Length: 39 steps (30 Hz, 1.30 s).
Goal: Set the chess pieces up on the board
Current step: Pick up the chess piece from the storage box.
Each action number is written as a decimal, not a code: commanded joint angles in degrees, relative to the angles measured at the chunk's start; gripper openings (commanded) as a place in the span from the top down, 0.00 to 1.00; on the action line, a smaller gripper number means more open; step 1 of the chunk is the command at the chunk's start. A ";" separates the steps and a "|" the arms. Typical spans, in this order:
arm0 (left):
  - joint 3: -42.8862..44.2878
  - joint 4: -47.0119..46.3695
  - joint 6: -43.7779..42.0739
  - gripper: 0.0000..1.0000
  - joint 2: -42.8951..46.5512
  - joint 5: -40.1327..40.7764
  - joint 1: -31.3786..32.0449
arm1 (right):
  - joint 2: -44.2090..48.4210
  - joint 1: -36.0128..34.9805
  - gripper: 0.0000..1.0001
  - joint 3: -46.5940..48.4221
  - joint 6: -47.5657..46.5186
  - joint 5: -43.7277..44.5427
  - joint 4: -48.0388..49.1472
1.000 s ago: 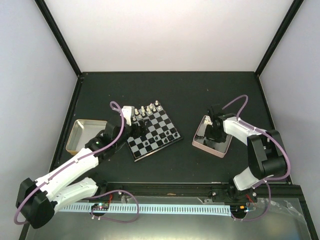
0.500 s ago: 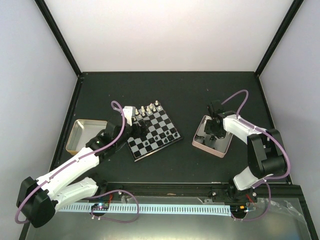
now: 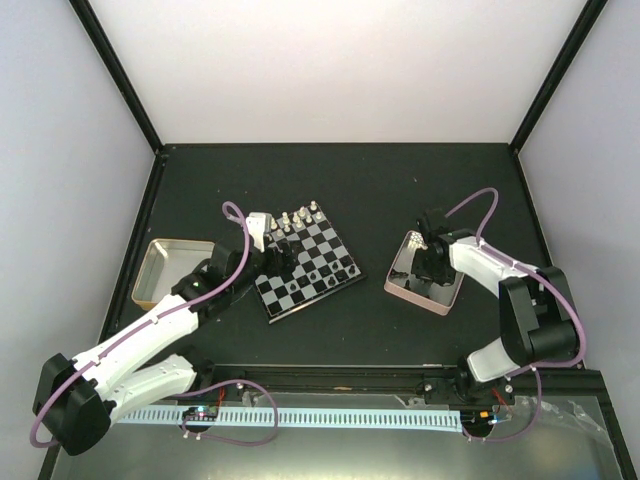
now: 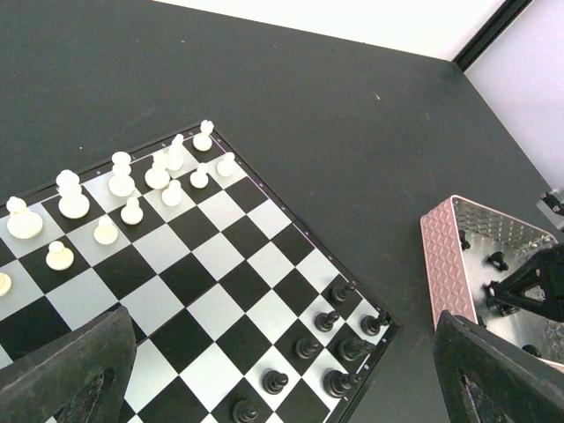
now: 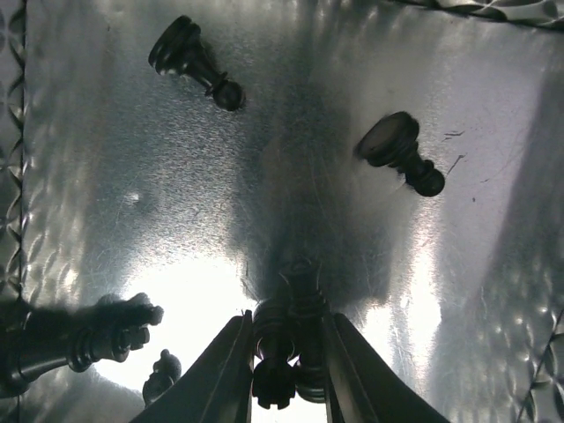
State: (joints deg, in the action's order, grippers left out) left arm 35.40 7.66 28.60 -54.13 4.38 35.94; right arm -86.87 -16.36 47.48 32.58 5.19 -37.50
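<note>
Right pincer (image 5: 286, 374) down inside pink tray (image 5: 106, 132), fingers narrow, clamped on one black piece (image 5: 280, 339); loose black pieces (image 5: 192, 60) lie around it. Left pincer (image 4: 280, 361) spread wide, hovering over the board (image 4: 249, 286) mid-counter (image 4: 352, 132). White pieces (image 4: 132, 210) stand along one board edge, black pawns (image 4: 337, 342) along the opposite.

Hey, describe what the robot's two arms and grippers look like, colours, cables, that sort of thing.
Both the left arm and right arm have white tubular shells with chunky black joints. A thin purple cable loops off each one. The left gripper has broad, black, rough-textured fingers; the right gripper shows two slim, tapered fingers. No markings are readable.
</note>
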 commanded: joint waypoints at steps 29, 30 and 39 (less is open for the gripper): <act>1.32 0.48 0.78 0.07 1.48 -1.16 -0.88 | 0.40 -0.95 0.92 0.53 -1.70 0.06 0.07; 1.34 0.70 0.76 0.07 1.84 -0.92 -0.88 | 0.91 -1.22 0.93 0.87 -1.66 0.17 -0.06; 1.33 4.01 0.71 0.07 5.85 2.24 -1.25 | 5.81 -10.56 0.92 10.74 0.46 2.70 -4.24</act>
State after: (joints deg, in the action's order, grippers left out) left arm 35.40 9.58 29.15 -50.35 4.43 35.27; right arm -83.40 -22.41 51.88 31.70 6.07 -40.32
